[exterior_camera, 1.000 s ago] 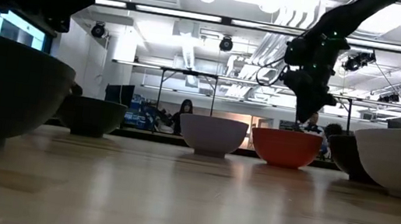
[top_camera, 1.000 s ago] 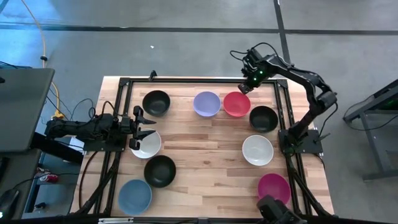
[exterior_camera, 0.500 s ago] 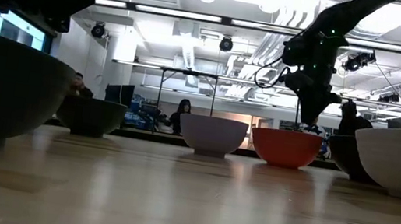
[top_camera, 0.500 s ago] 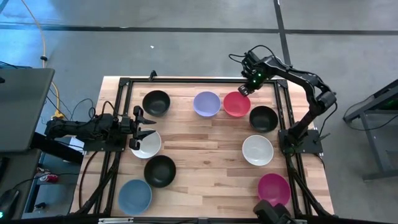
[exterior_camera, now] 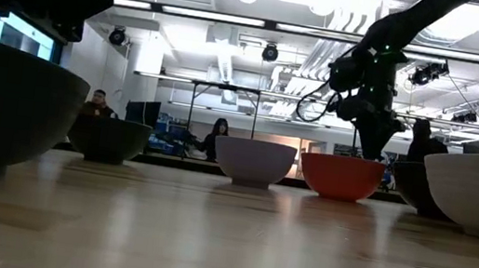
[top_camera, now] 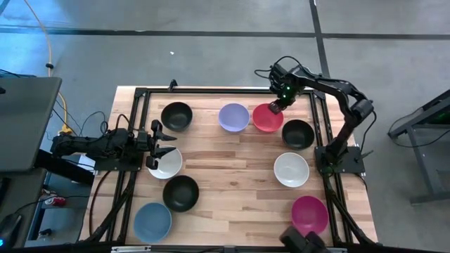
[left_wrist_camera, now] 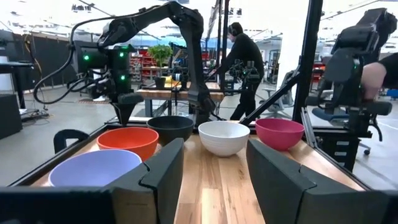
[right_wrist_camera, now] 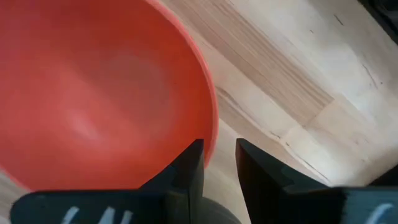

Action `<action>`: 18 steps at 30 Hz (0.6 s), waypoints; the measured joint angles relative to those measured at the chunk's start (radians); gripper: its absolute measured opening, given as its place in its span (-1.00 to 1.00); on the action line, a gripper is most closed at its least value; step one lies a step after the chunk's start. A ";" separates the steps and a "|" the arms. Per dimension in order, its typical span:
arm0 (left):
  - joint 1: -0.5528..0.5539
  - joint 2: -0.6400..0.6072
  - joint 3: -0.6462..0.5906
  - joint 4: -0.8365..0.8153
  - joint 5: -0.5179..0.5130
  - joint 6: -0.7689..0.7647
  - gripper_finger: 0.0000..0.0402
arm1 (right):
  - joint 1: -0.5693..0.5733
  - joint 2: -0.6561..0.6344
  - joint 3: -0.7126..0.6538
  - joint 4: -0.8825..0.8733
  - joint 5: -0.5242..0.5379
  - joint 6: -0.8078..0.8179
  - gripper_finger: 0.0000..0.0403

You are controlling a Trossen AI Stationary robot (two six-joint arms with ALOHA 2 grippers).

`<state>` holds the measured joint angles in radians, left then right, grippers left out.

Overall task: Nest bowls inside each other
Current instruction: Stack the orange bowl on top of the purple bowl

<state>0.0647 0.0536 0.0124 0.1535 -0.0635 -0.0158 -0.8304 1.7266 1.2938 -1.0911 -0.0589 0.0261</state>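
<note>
Nine bowls stand upright on their bases on the wooden table. The red bowl (top_camera: 267, 117) is at the far side, between the lavender bowl (top_camera: 233, 117) and a black bowl (top_camera: 297, 133). My right gripper (top_camera: 275, 105) points down at the red bowl's far right rim (right_wrist_camera: 211, 134). It is open by a narrow gap, with one finger (right_wrist_camera: 189, 165) over the inside and the other (right_wrist_camera: 261, 174) outside, and no touch shows. My left gripper (top_camera: 160, 143) waits open at the left edge, beside a white bowl (top_camera: 165, 163).
Other bowls: black (top_camera: 176, 116) far left, black (top_camera: 181, 193) and light blue (top_camera: 152, 221) near left, white (top_camera: 291, 169) and magenta (top_camera: 309, 213) on the right. A dark frame (top_camera: 133, 126) borders the table. People show in the room behind.
My right gripper has come down and slightly toward the near side. It has gone from above the red bowl's far edge to the height of the rim, where its fingers now stand on either side of that rim. The bowls have stayed in place.
</note>
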 joint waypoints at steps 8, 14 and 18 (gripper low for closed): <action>0.000 0.000 0.000 0.000 0.000 0.000 -0.19 | 0.007 0.050 0.000 0.017 -0.005 -0.019 -0.58; 0.000 0.000 0.000 0.000 0.000 0.000 -0.19 | 0.006 0.061 0.000 0.064 -0.005 -0.026 -0.64; 0.000 0.000 0.000 0.000 0.000 0.000 -0.19 | 0.007 0.061 0.000 0.066 -0.005 -0.041 -0.92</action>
<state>0.0647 0.0534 0.0124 0.1532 -0.0635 -0.0154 -0.8238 1.7878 1.2934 -1.0252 -0.0635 -0.0148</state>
